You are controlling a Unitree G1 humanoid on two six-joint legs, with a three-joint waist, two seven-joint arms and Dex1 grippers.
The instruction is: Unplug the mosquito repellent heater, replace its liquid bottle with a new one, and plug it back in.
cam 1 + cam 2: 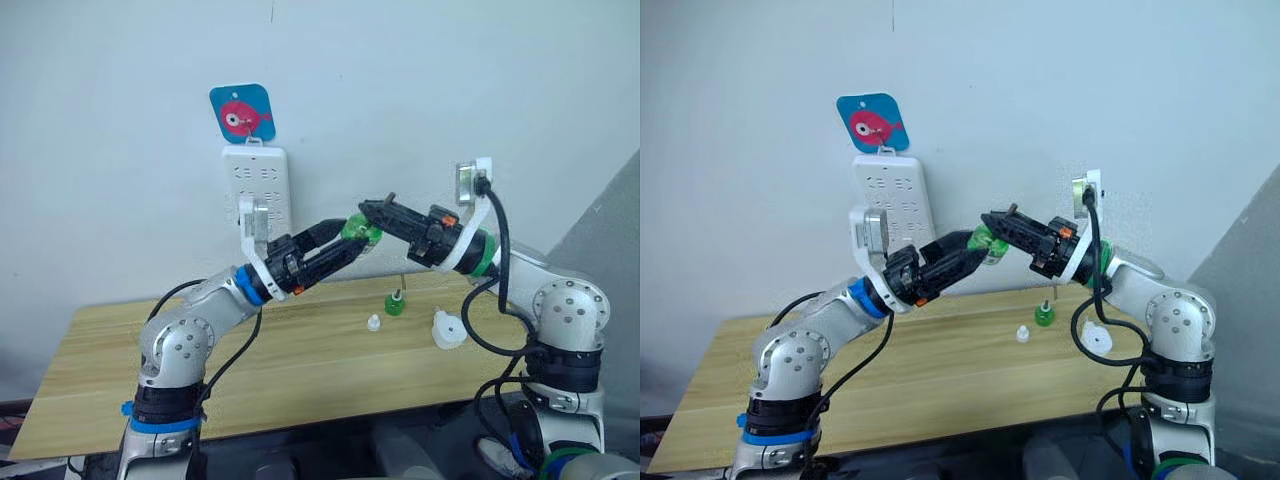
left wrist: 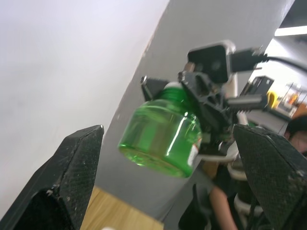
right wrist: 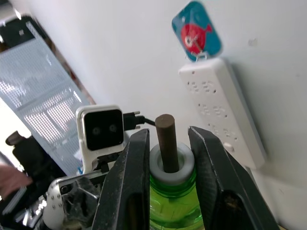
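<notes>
Both arms are raised above the wooden table (image 1: 150, 360), meeting in mid-air in front of the wall. The right gripper (image 3: 168, 158) is clamped on the neck of a green liquid bottle (image 2: 160, 136), one black finger pressed against each side of its white collar, with the dark wick stick (image 3: 166, 141) rising between the fingertips. The bottle's round body hangs beyond those fingers, pointing toward the other arm.

The left gripper (image 2: 168, 158) has its fingers spread wide apart, one on either side of the bottle's base; there is clear air between each finger and the green plastic, so it touches nothing.

Well below the two grippers, on the table near the right arm, the white mosquito repellent heater (image 1: 448, 330) lies unplugged. Just beside it, toward the left arm, stands a second small green bottle (image 1: 396, 303), and near that a tiny white dome cap (image 1: 373, 322) sits apart on the wood.

Behind the left gripper a white power strip (image 1: 256, 190) hangs on the wall from a blue tag with a pink fish (image 1: 242, 112).
</notes>
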